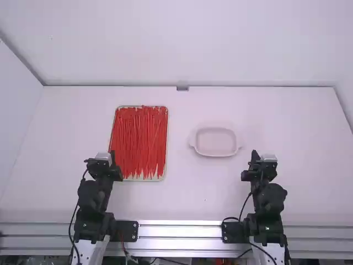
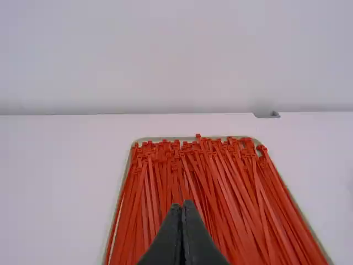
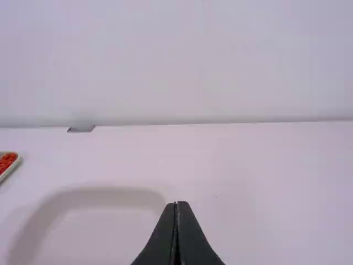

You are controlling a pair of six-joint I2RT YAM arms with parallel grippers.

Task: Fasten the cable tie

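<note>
On the white table [image 1: 276, 110], left gripper [image 2: 182, 206] and right gripper [image 3: 176, 205] sit clenched, empty; cable ties [image 1: 140, 142], packed at the left's twelve o'clock, may lift tangled.

I am seeing my left gripper [image 2: 182, 207] holding its fingers pressed together over a heap of red cable ties [image 2: 231, 182], which is filling a tray [image 2: 160, 138] on the white table [image 2: 55, 182]. A small grey bracket [image 2: 267, 115] is sitting at the table's far edge.

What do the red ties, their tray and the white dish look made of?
Ties: thin, evenly red, flexible-looking strips, likely plastic. Tray: pale beige matte rim; plastic or wood, unclear. Dish: white, smooth, rounded, two side tabs; plastic or ceramic.
</note>
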